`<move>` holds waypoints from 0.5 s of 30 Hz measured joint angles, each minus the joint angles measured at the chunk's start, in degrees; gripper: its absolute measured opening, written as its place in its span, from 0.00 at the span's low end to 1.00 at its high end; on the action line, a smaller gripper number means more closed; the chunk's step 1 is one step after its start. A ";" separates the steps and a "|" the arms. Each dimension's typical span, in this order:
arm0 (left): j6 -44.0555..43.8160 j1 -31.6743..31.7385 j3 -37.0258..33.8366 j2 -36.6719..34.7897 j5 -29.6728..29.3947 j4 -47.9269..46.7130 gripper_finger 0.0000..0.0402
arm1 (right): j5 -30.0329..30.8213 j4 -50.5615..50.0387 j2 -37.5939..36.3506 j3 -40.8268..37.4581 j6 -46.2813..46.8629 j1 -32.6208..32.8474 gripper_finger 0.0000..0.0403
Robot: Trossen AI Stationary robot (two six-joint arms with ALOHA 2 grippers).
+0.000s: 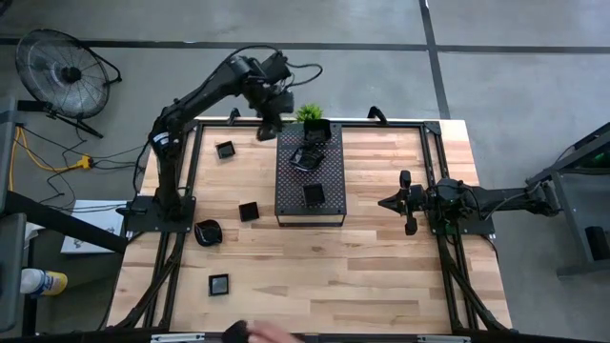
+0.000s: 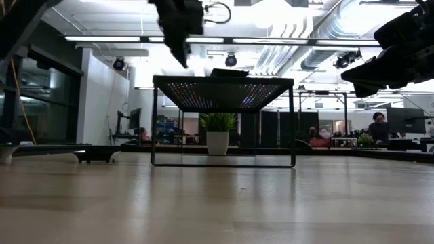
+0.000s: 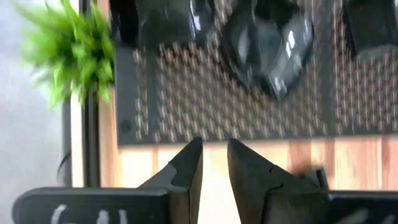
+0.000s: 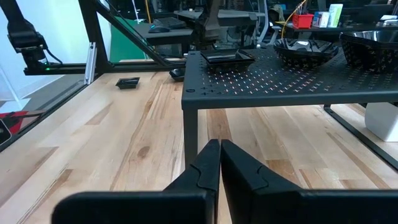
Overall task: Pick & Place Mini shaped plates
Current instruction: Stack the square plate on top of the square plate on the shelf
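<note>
Left tool (image 1: 269,131) hangs at the top-centre of the frame by the tray (image 1: 310,205), fingers slightly spread, empty. Right tool (image 1: 393,202) pressed together mid-right. Plates (image 1: 314,193) sit on the tray, others (image 1: 249,211) on the counter (image 1: 362,267).

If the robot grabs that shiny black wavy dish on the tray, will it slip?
Probably a bit. The wavy dish has bright reflections, so it looks smooth and slick. Its curvy rim gives thin fingers little flat edge. It looks stiff, not floppy, on the perforated tray.
</note>
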 joint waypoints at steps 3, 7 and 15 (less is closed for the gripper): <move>-1.74 -2.73 -3.51 -3.89 -6.09 -2.71 0.18 | -0.01 0.00 -0.01 0.00 0.02 0.00 0.02; -6.72 -7.33 -13.02 -11.07 -12.04 -2.68 0.18 | 0.01 -0.01 -0.01 0.00 0.00 -0.01 0.02; -21.25 -18.74 -42.38 -32.40 -20.44 5.21 0.18 | -0.01 0.00 0.00 0.00 0.00 -0.02 0.02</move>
